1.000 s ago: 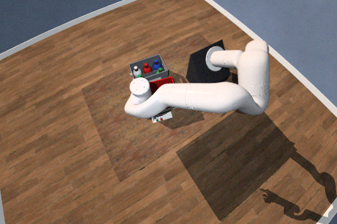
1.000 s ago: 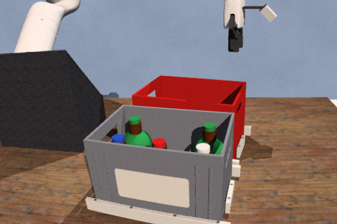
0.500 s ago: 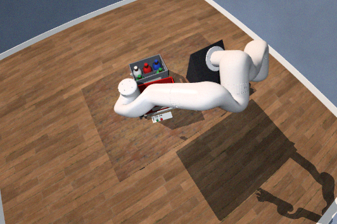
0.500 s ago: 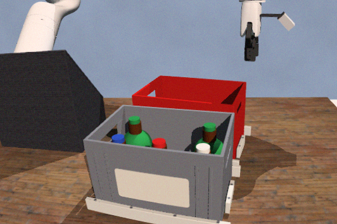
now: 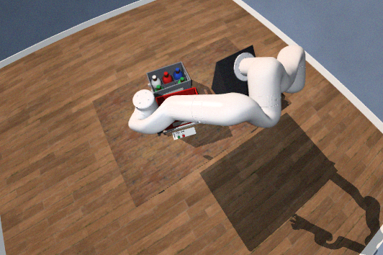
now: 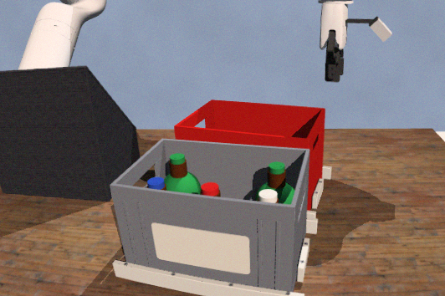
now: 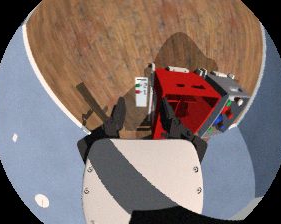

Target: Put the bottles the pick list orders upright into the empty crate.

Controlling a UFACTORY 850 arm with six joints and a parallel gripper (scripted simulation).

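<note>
The pick list (image 5: 189, 132) (image 7: 141, 99) lies beside the red crate (image 5: 195, 91) (image 6: 251, 134) (image 7: 167, 79); it shows a green and a red mark, its counts too small to read. No bottle shows in the red crate; the arm covers much of it in the top view. The grey crate (image 6: 205, 216) (image 7: 221, 85) holds a white-capped bottle (image 5: 155, 82) (image 6: 268, 196), a red one (image 5: 167, 78) (image 6: 210, 190), a blue one (image 5: 178, 75) (image 6: 156, 184) and two green ones (image 6: 182, 183) (image 6: 277, 178). My gripper (image 6: 333, 79) (image 7: 142, 103) is open and empty, high above the crates.
White strips (image 6: 201, 278) edge the crates' bases on the table. The black pedestal (image 5: 230, 75) (image 6: 46, 137) with the arm's base stands beside the crates. The arm (image 5: 216, 109) reaches over the red crate. The two crates stand close side by side.
</note>
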